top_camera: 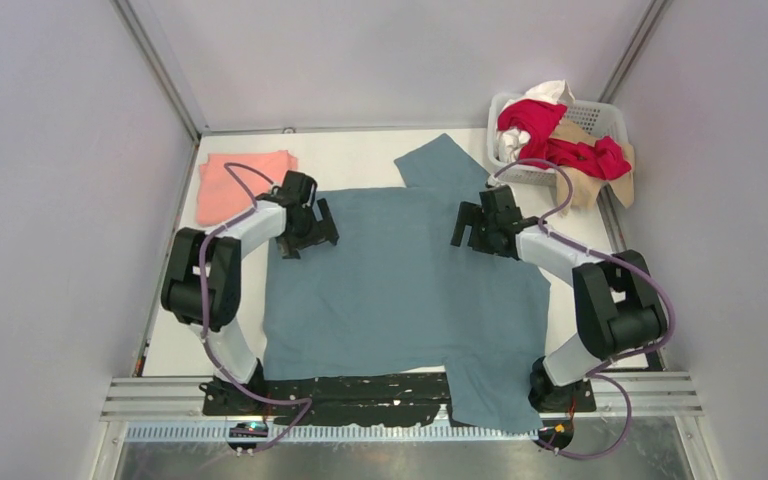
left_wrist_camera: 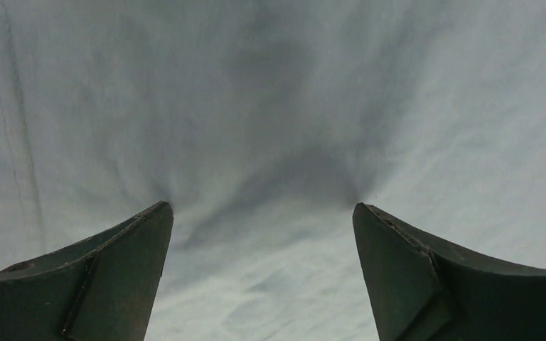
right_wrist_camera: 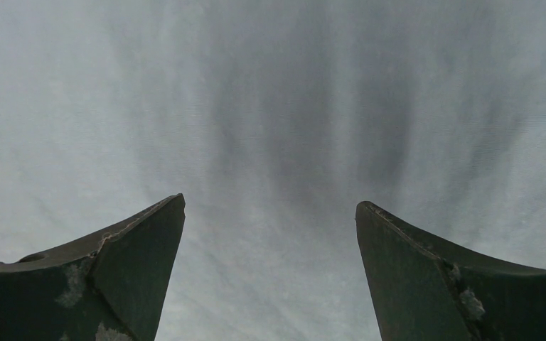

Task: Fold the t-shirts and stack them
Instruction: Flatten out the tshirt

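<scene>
Large dusty blue-grey cotton t-shirt (top_camera: 400,290) lies spread flat across the middle of the white tabletop (top_camera: 360,150), turned sideways. One short sleeve (top_camera: 438,160) points to the far edge. The other sleeve (top_camera: 485,400) drapes over the near edge and the metal rail (top_camera: 160,395) where the arm bases sit. The left end effector (top_camera: 308,238) is low over the shirt's left margin with its dark fingers (left_wrist_camera: 114,270) spread wide and nothing between them. The right end effector (top_camera: 472,238) is low over the right part of the cloth, equally wide and empty. Both wrist views show mostly smooth blue-grey fabric with soft shadows beneath the fingers; contact with the cloth cannot be told. A salmon-pink folded t-shirt (top_camera: 235,180) rests at the far left of the tabletop, just beside the left arm's wrist and touching the blue-grey shirt. A white plastic lattice basket (top_camera: 600,115) stands in the far right corner, near the far sleeve's tip. A crumpled red t-shirt (top_camera: 560,135) is heaped in the basket with a white t-shirt (top_camera: 550,92) poking up behind it. A tan t-shirt (top_camera: 585,185) hangs over the basket's front wall down to the tabletop. The right arm's purple cable (top_camera: 545,170) loops in front of the basket. Plain pale grey walls (top_camera: 60,150) enclose the tabletop on three sides, with metal posts in the far corners.
</scene>
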Controlling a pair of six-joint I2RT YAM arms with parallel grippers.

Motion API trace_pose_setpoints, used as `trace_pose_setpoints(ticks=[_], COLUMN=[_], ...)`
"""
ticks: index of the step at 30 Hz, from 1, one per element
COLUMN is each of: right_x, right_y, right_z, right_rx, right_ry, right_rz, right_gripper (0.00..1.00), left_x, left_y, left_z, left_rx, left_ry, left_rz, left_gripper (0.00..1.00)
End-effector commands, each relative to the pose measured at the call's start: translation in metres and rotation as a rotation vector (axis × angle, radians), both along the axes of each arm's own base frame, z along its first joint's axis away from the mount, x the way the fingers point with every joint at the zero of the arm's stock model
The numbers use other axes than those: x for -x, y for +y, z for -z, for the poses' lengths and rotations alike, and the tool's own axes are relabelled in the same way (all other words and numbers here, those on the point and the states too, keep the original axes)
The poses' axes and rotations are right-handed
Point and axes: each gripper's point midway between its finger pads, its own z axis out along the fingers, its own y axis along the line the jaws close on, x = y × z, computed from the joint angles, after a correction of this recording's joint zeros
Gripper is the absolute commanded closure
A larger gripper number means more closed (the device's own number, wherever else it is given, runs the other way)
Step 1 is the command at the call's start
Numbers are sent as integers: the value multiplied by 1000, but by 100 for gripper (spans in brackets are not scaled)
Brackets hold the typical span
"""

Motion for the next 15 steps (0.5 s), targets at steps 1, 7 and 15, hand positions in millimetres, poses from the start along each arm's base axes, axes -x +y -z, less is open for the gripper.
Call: trace_pose_setpoints(ticks=[1,7,15], right_x=[-11,-7,-1], right_y=[11,15,26], right_z=[6,23,33], right_rx=[-55,-92,-146], right_ry=[-6,13,49], right_rz=[21,36,7], right_gripper=[5,5,5], left_x=[-34,-44,-73], left_y=[2,-6,-13], left_z=[-5,-2,12], left_rx=[43,108,180], left_ry=[-32,22,79], left_rz=[-41,-25,-16], left_gripper=[0,0,0])
